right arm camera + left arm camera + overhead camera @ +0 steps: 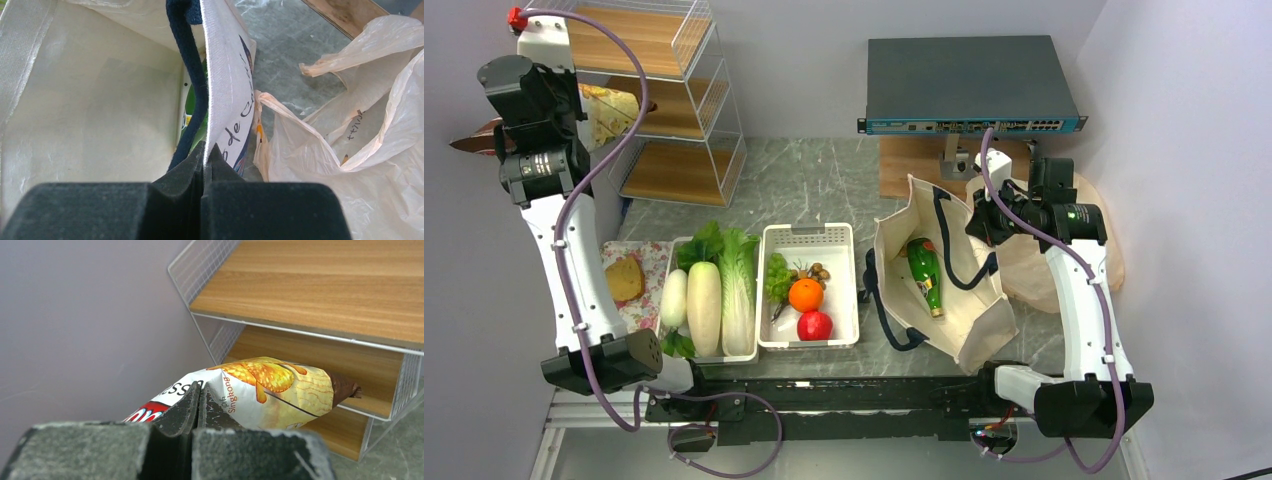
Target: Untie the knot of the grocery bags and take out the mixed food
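My left gripper (pixel 200 392) is shut on the red and yellow snack packet (pixel 270 387), held up at the wire shelf's middle tier (pixel 674 110). My right gripper (pixel 205 152) is shut on the rim of the cream tote (pixel 944 300), pinching the fabric beside its navy strap (pixel 192 75). A green bottle (pixel 924 272) lies inside the tote. The peach plastic bag (pixel 350 150) lies slack just right of the tote, with loose handles; no knot shows. Cabbage and radishes (pixel 704 295) fill one white basket. An orange (pixel 805 294), an apple, leafy greens and nuts fill the other.
A bread slice (pixel 624 278) rests on a floral cloth at the left. The wire shelf with wooden boards stands at the back left. A grey network switch (pixel 969 85) sits on a wooden stand at the back right. Walls close in on both sides.
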Controlling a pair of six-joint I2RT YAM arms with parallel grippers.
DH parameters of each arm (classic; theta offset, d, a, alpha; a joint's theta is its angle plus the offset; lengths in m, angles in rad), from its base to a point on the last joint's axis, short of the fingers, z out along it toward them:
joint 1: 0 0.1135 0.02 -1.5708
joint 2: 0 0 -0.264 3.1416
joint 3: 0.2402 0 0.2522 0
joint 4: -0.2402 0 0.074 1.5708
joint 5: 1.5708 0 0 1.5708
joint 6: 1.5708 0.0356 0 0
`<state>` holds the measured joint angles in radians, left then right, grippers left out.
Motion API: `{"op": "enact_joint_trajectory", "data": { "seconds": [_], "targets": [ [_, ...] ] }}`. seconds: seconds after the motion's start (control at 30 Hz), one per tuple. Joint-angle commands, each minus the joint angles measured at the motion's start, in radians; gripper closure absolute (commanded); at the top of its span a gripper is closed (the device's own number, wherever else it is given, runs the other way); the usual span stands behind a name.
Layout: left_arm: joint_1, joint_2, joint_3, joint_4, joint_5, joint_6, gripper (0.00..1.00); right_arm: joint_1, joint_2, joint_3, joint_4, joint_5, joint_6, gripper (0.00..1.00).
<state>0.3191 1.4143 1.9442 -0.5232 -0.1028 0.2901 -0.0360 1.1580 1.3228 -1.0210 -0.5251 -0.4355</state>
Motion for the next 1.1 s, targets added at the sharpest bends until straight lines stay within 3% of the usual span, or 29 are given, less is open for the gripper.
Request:
{"op": "enact_joint_trajectory", "data": {
  "seconds": [0.0, 0.4, 0.6, 0.77, 1.07],
  "targets": [
    [-0.002, -0.032, -0.023, 0.132, 0.001, -0.024, 1.0, -0.003, -0.008, 0.04, 0.077, -0.03, -0.001, 1.0],
    [-0.017, 0.08, -0.023, 0.28, 0.02, -0.15, 1.0, -0.003, 0.005, 0.047, 0.069, -0.029, 0.005, 1.0],
    [-0.03, 0.045, -0.345, 0.591, 0.092, -0.264, 1.0, -0.003, 0.021, 0.058, 0.048, -0.021, -0.007, 1.0],
    [-0.076, 0.038, -0.495, 0.744, 0.117, -0.252, 1.0, -0.003, 0.022, 0.078, 0.017, 0.004, -0.024, 1.0],
    [-0.088, 0.186, -0.447, 0.842, 0.251, -0.202, 1.0, -0.003, 0.023, 0.069, 0.017, 0.011, -0.012, 1.0]
  ]
}}
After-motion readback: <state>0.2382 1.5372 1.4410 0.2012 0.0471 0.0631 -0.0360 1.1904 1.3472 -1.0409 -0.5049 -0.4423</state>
